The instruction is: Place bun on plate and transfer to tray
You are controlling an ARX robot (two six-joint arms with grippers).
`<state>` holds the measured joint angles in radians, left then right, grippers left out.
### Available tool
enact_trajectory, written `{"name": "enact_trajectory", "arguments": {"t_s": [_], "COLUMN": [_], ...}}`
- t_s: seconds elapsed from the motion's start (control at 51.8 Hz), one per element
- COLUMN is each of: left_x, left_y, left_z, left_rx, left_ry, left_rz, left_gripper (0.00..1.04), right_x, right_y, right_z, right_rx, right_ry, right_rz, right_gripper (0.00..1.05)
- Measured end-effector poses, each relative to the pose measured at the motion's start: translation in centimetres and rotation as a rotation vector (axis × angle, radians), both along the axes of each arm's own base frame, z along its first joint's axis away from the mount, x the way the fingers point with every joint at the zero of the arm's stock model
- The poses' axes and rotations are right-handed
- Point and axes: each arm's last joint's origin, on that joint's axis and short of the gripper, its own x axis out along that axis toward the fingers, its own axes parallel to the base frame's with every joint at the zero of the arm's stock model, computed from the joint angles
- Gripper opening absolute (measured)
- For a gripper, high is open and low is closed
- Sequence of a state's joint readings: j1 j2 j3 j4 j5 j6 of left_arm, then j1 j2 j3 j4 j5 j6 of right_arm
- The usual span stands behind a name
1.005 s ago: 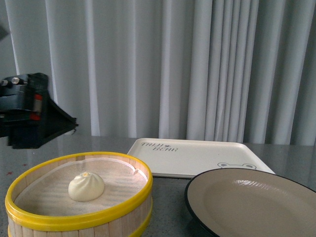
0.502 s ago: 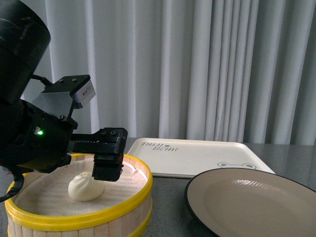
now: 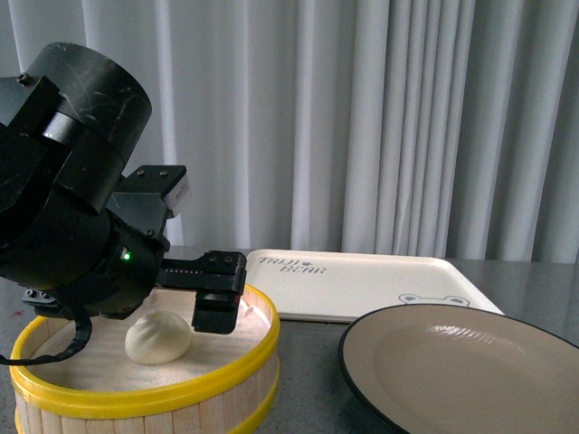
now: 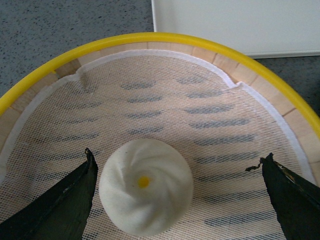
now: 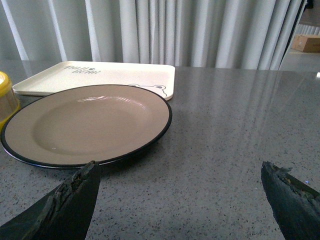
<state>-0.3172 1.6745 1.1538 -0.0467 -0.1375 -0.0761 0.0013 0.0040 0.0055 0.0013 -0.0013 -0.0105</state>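
The cream-white bun (image 3: 157,337) (image 4: 145,186) with a swirled top lies on the mesh liner inside the yellow-rimmed steamer basket (image 3: 181,393). My left gripper (image 4: 177,197) hangs open over the basket, one finger close beside the bun, the other well apart. In the front view the left gripper (image 3: 213,312) sits just right of the bun. The taupe plate (image 3: 461,371) (image 5: 85,125) with a black rim rests at the front right. Behind it lies the cream tray (image 3: 357,285) (image 5: 100,77). My right gripper (image 5: 180,200) is open above bare table, near the plate's edge.
The basket's yellow rim (image 4: 150,39) and wooden wall ring the bun. A grey speckled tabletop (image 5: 235,130) stretches right of the plate. White curtains (image 3: 380,127) hang behind the table. The left arm's bulky black body (image 3: 72,226) fills the left of the front view.
The left arm has come in from the left edge and lowered its gripper into the basket beside the bun. Bun, plate and tray have not moved.
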Motion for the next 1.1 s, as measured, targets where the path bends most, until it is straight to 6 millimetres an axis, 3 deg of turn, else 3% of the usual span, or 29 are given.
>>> {"name": "enact_trajectory", "arguments": {"t_s": [0.213, 0.676, 0.773, 0.87, 1.101], "left_x": [1.0, 1.2, 1.2, 1.1, 0.8], "left_y": [1.1, 1.4, 1.4, 1.4, 1.4], "left_z": [-0.7, -1.4, -1.5, -1.8, -1.8], "left_rx": [0.012, -0.01, -0.015, -0.02, -0.031], "left_ry": [0.015, 0.052, 0.056, 0.066, 0.051], "left_rz": [0.046, 0.05, 0.051, 0.043, 0.03], "left_gripper": [0.98, 0.98, 0.85, 0.64, 0.27], "right_x": [0.0, 0.0, 0.0, 0.0, 0.0], "right_y": [0.0, 0.0, 0.0, 0.0, 0.0], "right_z": [0.0, 0.0, 0.0, 0.0, 0.0], "right_rx": [0.0, 0.0, 0.0, 0.0, 0.0], "right_ry": [0.0, 0.0, 0.0, 0.0, 0.0], "right_rz": [0.0, 0.0, 0.0, 0.0, 0.0], "right_gripper": [0.96, 0.96, 0.96, 0.96, 0.96]}}
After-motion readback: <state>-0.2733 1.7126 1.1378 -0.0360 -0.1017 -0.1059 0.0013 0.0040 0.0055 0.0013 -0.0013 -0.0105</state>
